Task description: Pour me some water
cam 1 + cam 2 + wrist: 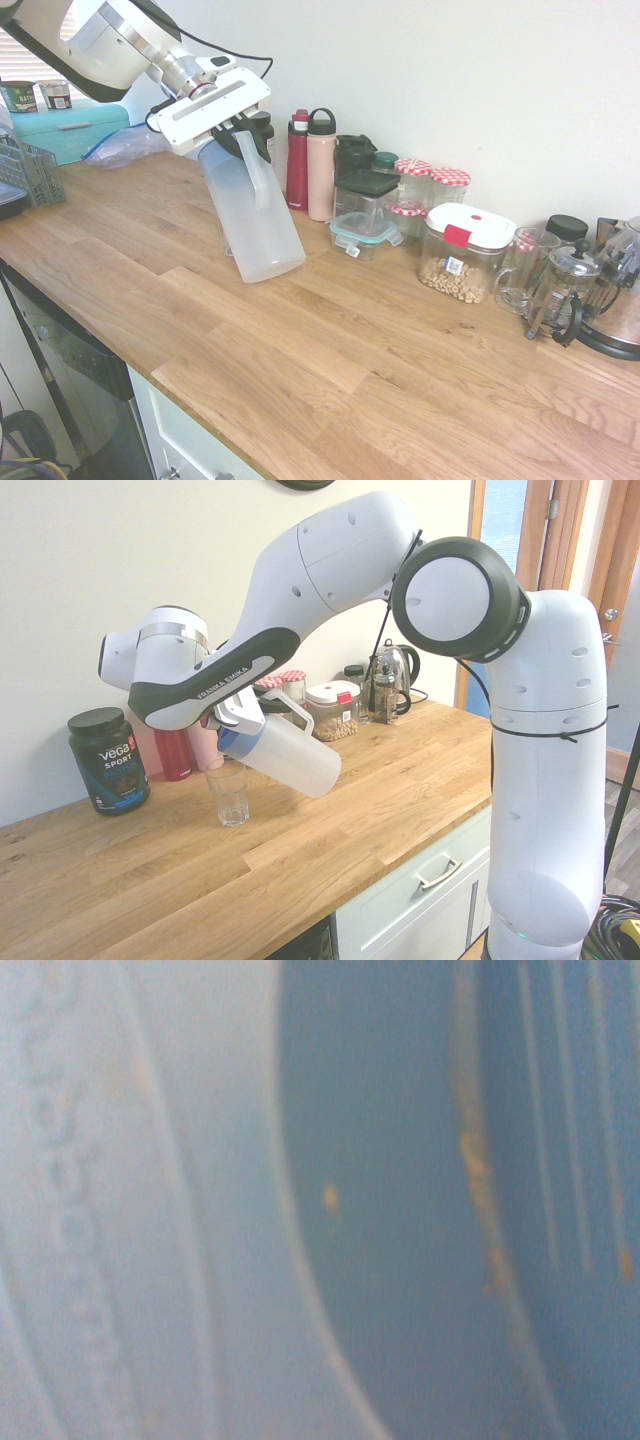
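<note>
Frosted jug [255,215] w/ blue lid [232,742], tilted

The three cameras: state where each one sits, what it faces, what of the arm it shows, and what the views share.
First exterior view: above the counter, facing the wall; the forearm and gripper enter top left, shut on the tilted jug.
Second exterior view: opposite side, beside the arm's base; whole arm, jug tipped over a glass.
Wrist view: pressed close to the jug's blue lid, blurred; no arm.
Shared: all show the jug; both exteriors show the French press.
</note>
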